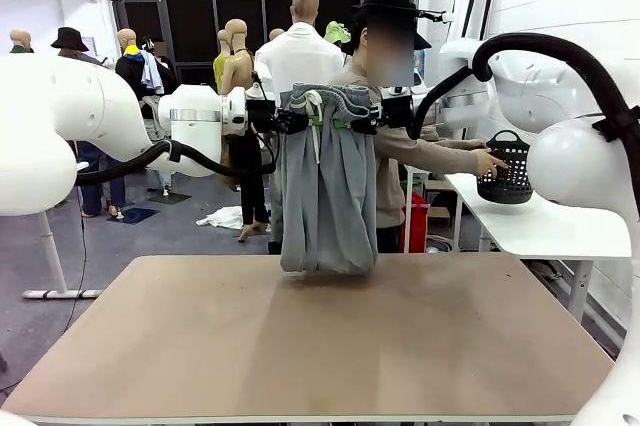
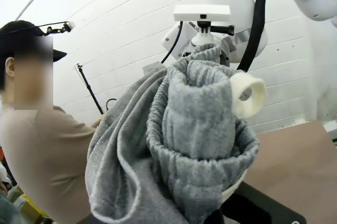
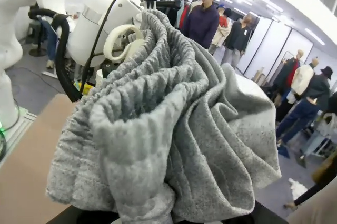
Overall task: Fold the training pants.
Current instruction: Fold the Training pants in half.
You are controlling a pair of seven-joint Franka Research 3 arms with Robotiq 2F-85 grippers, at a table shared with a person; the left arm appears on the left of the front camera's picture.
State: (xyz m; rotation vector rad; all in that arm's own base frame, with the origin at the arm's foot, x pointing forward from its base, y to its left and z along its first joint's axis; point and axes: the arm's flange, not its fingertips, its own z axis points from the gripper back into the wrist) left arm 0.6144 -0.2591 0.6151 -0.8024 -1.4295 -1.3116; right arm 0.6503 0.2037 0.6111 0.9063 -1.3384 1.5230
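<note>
Training pants [image 1: 325, 186] hang in the air over the far middle of the table [image 1: 300, 346], held up by the waistband [image 1: 325, 98] between both arms. Left gripper [image 1: 292, 122] pinches one end of the waistband, right gripper [image 1: 362, 125] pinches the other; both clamped tight on the cloth. The two claws sit close together, so the waistband is bunched and the legs drop as one doubled-up bundle, its bottom end just touching or barely above the tabletop, can't tell which.

Left wrist view: gathered elastic [image 2: 202, 145] stuffed right up against the camera, white drawstring [image 2: 247, 93] loop sticking out to the side. Right wrist view: same bunched band [image 3: 142, 103], cloth falling away behind.

Holding it high by the top edge probably lets gravity straighten the legs before laying it down flat. Fold itself not yet made; looks like early stage.

Person [image 1: 400, 146] stands behind the pants, hand [image 1: 490, 161] reaching to a black basket [image 1: 508, 171] on the side table, not touching the pants.
</note>
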